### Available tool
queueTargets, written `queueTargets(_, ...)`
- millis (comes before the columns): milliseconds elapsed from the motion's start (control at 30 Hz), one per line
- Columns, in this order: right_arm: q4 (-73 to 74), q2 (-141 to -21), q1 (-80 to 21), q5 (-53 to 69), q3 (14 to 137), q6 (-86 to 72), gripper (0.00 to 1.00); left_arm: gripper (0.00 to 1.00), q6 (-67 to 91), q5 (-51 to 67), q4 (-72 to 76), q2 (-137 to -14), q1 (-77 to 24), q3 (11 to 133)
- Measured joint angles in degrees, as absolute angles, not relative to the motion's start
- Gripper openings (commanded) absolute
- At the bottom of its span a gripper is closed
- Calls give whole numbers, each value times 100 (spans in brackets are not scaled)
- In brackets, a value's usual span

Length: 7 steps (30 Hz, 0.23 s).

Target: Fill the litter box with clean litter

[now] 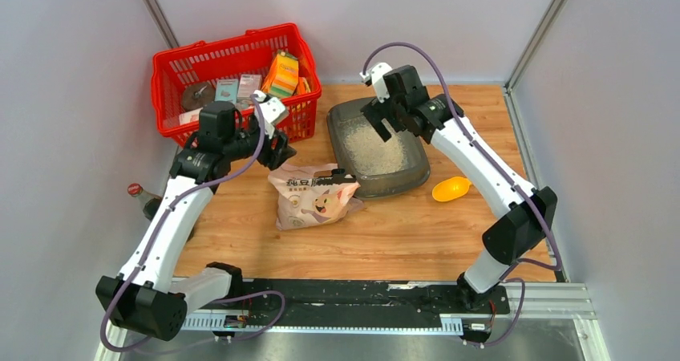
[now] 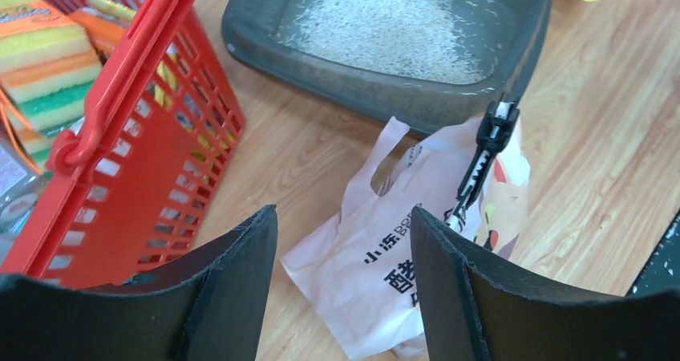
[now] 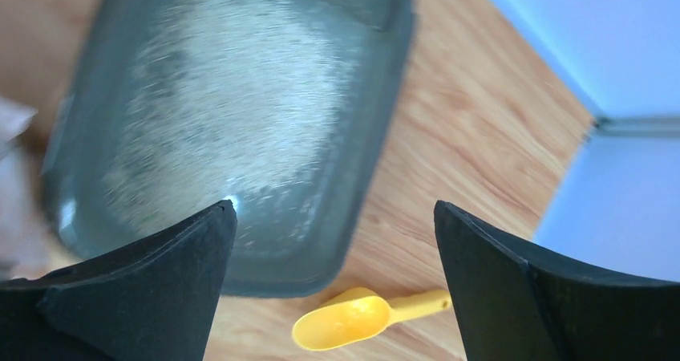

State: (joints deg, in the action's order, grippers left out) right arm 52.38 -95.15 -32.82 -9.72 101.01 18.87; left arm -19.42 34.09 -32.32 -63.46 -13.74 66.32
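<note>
The litter box (image 1: 403, 184) is a dark grey tray at the back middle of the wooden table, with a layer of pale clean litter (image 1: 370, 143) in it. In the wrist views the litter box (image 2: 361, 104) (image 3: 377, 96) shows the same litter (image 2: 385, 24) (image 3: 232, 96) spread over its floor. My right gripper (image 1: 383, 120) (image 3: 333, 204) hangs open above the box, holding nothing. Left of the box, my left gripper (image 1: 277, 148) (image 2: 343, 212) is open over the beige cat-print bag (image 1: 311, 195) (image 2: 385, 249), which stands upright on the table.
A red mesh basket (image 1: 232, 64) (image 2: 144, 136) of groceries stands at the back left, close to my left gripper. A yellow scoop (image 1: 451, 188) (image 3: 353, 321) lies right of the box. A black clip (image 2: 485, 156) sits on the bag. A bottle (image 1: 138, 192) stands at the table's left edge.
</note>
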Motion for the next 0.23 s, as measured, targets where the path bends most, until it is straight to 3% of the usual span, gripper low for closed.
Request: queueTargets(233, 4252, -9376, -3282, -2764, 9494, 1686, 100, 71, -1271, 2801, -2923, -6344, -1374, 6639)
